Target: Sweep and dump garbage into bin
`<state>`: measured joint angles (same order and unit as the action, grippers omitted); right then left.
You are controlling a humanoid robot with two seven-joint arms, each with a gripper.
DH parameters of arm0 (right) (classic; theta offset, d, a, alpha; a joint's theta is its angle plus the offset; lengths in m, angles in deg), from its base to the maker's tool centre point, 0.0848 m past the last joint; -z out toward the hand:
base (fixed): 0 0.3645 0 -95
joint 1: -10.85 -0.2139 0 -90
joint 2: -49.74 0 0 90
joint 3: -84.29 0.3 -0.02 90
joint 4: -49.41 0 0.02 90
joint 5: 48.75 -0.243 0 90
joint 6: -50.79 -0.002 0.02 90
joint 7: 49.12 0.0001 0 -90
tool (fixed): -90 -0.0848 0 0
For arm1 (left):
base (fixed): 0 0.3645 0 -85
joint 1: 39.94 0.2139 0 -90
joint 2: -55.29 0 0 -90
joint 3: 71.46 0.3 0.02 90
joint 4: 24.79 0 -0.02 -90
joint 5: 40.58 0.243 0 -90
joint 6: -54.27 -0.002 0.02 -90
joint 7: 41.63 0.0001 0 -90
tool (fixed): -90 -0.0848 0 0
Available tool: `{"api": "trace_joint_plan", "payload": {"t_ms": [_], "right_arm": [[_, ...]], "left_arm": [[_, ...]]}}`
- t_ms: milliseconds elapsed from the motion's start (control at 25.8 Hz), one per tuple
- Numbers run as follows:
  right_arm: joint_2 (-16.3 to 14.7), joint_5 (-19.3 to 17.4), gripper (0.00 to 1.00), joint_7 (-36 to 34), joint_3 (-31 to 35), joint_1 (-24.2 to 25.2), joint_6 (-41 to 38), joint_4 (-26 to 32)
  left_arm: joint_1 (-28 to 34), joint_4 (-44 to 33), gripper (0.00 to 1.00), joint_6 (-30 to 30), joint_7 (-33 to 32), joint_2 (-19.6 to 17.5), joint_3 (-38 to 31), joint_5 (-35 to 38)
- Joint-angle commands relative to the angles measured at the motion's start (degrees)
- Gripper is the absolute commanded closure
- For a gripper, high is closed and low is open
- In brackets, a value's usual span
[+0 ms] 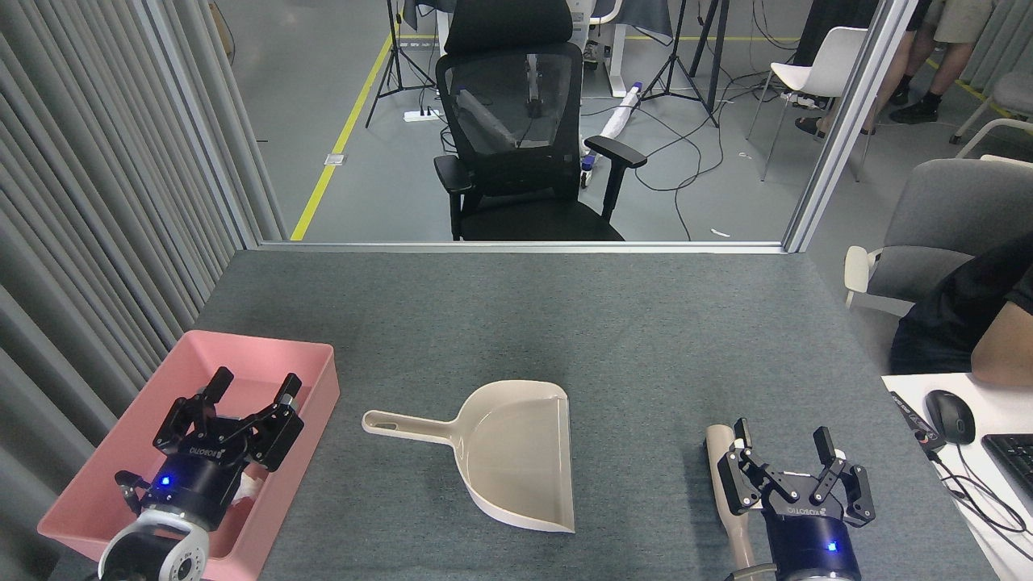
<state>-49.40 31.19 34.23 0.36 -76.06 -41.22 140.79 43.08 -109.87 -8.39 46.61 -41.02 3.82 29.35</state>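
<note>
A: Grey felt covers our worktop (646, 339), and it looks bare of litter. Next in size, the pink bin (319, 379) sits at the near left edge.

B: Then the beige dustpan (516, 460) lies flat mid-worktop, empty, handle pointing toward the bin. Nothing holds it.

A: Our left claw (246, 395) hangs over the bin's inside, jaws apart, gripping nothing. Our right claw (787, 456) hovers at the near right, jaws apart too, just beside a beige handle (721, 464) lying on the felt. Probably the brush, though its head is hidden.

B: And the garbage (246, 486)?

A: A bit of white crumpled tissue shows inside the bin, beside our left wrist. We can't tell whether both balls are there, as the arm covers that spot.

B: So we judge the dumping done, or nearly so.

A: Agreed. The next move calls for drawing both arms clear of the bin and tools, then checking the bin for both balls.
</note>
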Motion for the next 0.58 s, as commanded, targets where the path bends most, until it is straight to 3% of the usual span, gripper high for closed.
{"api": "trace_joint_plan", "payload": {"t_ms": [0,116,310,542], "right_arm": [[0.1,-0.1,0.01,0.0,0.0,-0.1,-0.2,-0.1],[0.1,-0.1,0.01,-0.1,-0.1,-1.2,-0.5,-0.8],[1.6,0.0,0.01,0.0,-1.8,-1.5,-0.5,-0.9],[1.9,0.0,0.01,0.0,-2.7,-1.0,-0.5,-0.9]], "left_arm": [[2.9,-1.8,0.01,-2.4,0.0,2.6,0.8,1.0],[3.6,-3.3,0.01,-9.3,0.1,4.6,1.5,5.9],[6.8,-7.5,0.01,-13.6,0.1,4.7,5.9,10.0],[6.8,-6.9,0.01,-14.2,0.4,3.9,7.0,10.7]]}}
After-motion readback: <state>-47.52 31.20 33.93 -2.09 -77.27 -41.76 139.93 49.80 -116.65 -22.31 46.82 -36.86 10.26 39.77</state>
